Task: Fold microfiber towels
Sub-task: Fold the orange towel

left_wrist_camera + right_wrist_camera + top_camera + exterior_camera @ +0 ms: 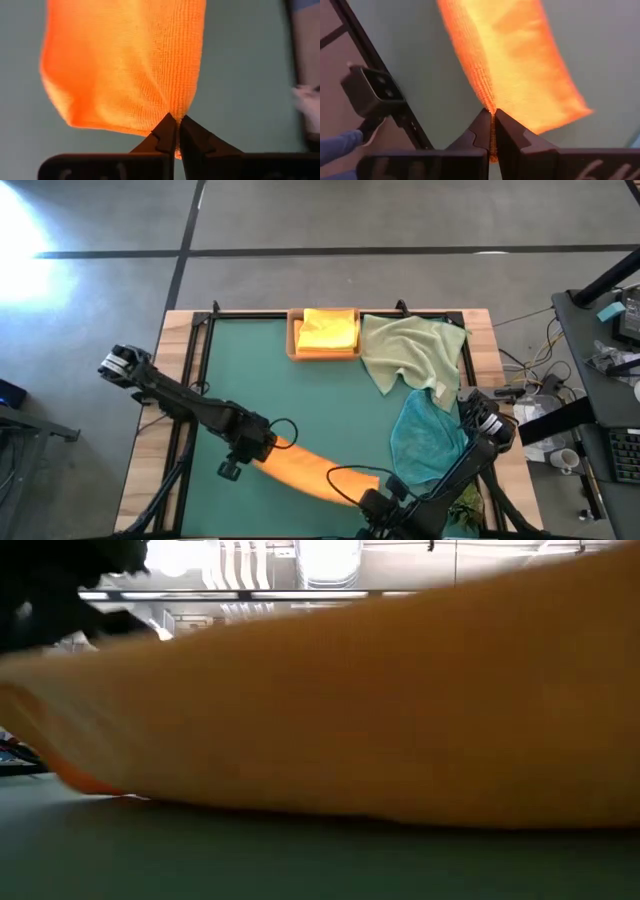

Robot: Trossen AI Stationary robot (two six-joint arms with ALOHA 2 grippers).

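Note:
An orange microfiber towel [318,472] stretches as a long band between my two grippers over the near part of the dark green mat [280,380]. My left gripper [268,448] is shut on its left end and my right gripper [372,498] on its right end. The low view is filled by the orange towel [380,710], whose lower edge shows just at the mat; whether it touches, I cannot tell. A yellow towel [328,330] lies folded in the wooden tray [292,340]. My left gripper pinches the towel's edge at a corner [176,111] between its two fingertips, coming from above and slanting down. The cloth runs away from the fingers, spread wide and drawn fairly taut. My right gripper pinches a bunched fold of the towel's other end [490,106] between its two fingers, slanting down from above. From there the cloth runs off as a broad sheet above the mat, ridged along one edge.
A pale green towel [410,350] lies crumpled at the mat's far right, a teal towel [425,438] just nearer, close to my right arm. A small dark camera block [372,92] sits on the black frame rail at the near edge. The mat's left and middle show bare.

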